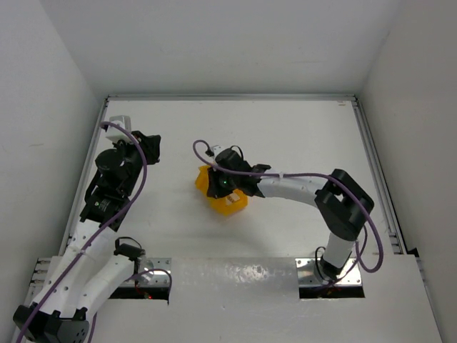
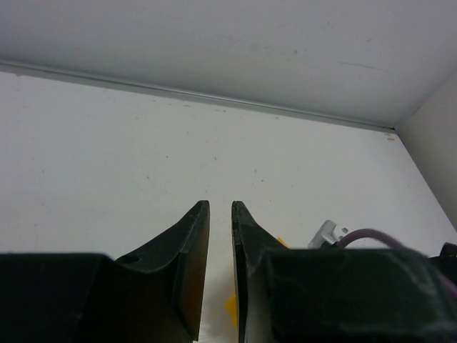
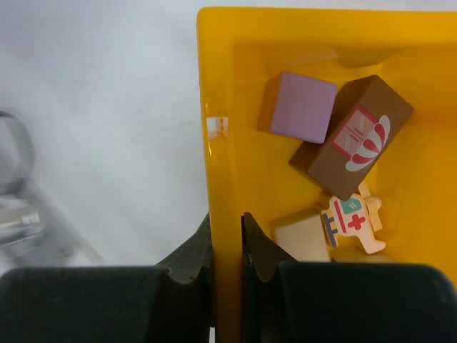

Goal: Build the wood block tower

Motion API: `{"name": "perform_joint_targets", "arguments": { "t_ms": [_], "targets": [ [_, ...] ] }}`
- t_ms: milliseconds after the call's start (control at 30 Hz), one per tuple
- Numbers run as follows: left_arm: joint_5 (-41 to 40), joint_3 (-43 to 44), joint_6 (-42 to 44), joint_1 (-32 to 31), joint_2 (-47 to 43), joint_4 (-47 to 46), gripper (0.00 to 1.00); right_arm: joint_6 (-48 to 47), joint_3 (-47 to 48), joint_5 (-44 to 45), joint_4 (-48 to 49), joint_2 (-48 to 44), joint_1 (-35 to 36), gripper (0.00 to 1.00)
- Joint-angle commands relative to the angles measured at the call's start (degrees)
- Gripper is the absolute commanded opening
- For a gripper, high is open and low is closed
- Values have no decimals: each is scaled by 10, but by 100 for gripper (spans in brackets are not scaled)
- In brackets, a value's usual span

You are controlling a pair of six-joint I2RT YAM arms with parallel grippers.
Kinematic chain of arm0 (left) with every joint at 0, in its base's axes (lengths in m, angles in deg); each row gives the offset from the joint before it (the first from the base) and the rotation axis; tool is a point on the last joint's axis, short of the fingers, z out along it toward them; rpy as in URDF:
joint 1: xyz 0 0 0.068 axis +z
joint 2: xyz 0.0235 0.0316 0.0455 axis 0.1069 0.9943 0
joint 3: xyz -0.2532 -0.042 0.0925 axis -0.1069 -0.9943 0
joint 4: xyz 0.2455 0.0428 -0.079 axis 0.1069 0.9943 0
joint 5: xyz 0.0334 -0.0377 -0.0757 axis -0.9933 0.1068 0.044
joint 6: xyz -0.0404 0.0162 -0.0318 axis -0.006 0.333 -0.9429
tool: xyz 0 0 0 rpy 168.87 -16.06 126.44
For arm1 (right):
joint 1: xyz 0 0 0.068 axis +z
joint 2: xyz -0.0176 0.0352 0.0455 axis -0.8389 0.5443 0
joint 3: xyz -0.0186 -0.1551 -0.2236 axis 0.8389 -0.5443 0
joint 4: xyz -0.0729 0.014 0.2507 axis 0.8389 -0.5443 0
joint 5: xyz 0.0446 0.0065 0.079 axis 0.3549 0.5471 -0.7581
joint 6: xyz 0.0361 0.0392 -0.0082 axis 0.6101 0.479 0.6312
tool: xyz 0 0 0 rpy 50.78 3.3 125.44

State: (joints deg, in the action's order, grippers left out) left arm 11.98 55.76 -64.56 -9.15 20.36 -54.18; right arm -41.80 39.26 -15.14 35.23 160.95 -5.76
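Observation:
My right gripper (image 3: 227, 218) is shut on the left wall of a yellow plastic bin (image 3: 221, 143), one finger inside and one outside. Loose in the bin lie a dark brown block with a balloon picture (image 3: 350, 136), a purple cube (image 3: 300, 107), a pale tan block (image 3: 303, 239) and a pale helicopter-shaped piece (image 3: 353, 218). No stacked tower shows. In the top view the right gripper (image 1: 218, 187) sits over the bin (image 1: 232, 204) at mid-table. My left gripper (image 1: 151, 146) is at the far left, empty, its jaws nearly together (image 2: 221, 207).
White walls enclose the table on three sides, with a metal rail (image 1: 375, 164) along the right edge. A sliver of the yellow bin (image 2: 231, 309) shows between the left fingers. A purple cable (image 2: 371, 236) runs along the left arm.

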Motion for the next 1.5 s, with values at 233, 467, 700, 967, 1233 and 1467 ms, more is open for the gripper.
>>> {"name": "perform_joint_targets", "arguments": {
  "t_ms": [233, 467, 700, 967, 1233, 1467],
  "targets": [
    [5, 0, -7, 5, -4, -17, 17, 296, -105, -324, 397, -31, -95, 0],
    [5, 0, -8, 5, -3, -18, 17, 616, -172, -361, 844, 70, -143, 0],
    [5, 0, -9, 5, -3, -19, 17, 752, -174, -327, 1036, 152, -156, 0],
    [5, 0, -9, 5, 1, -20, 17, 700, -186, -331, 1035, 140, -164, 0],
    [7, -1, -10, 5, -1, -18, 17, 655, -175, -313, 1035, 140, -163, 0],
    [6, -3, -11, 5, 2, -16, 17, 626, -209, -261, 1035, 128, -145, 0]
  ]
}}
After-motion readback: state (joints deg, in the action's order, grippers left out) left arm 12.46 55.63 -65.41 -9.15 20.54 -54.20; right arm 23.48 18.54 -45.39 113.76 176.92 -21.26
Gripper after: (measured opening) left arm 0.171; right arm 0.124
